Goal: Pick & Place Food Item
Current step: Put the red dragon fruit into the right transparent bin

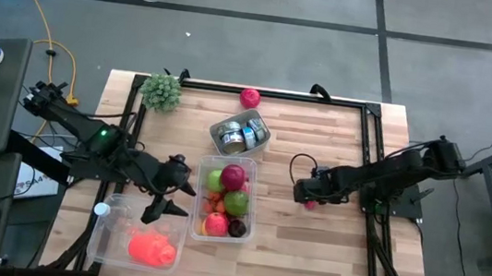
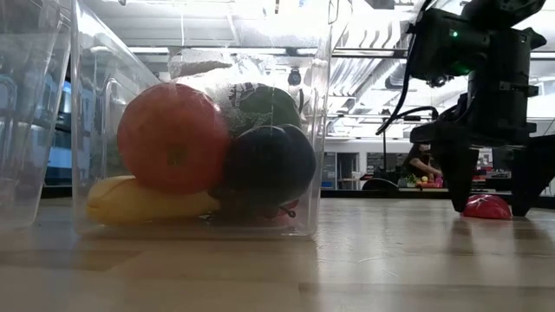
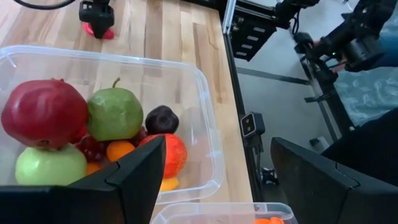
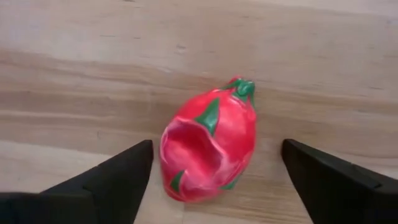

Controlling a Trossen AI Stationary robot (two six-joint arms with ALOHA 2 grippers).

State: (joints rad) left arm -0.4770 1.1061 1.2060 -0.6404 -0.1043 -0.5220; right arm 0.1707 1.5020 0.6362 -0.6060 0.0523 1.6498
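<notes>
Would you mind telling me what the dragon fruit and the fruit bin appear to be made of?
The dragon fruit looks like glossy moulded plastic or rubber, judging by its smooth sheen and dented side. The fruit bin looks like clear, thin plastic: the fruit shows through its walls.

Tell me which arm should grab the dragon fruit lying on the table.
Right. The right gripper is already over the dragon fruit, fingers open on either side of it. The left gripper is raised beside the fruit bin, over the edge of the other container.
</notes>
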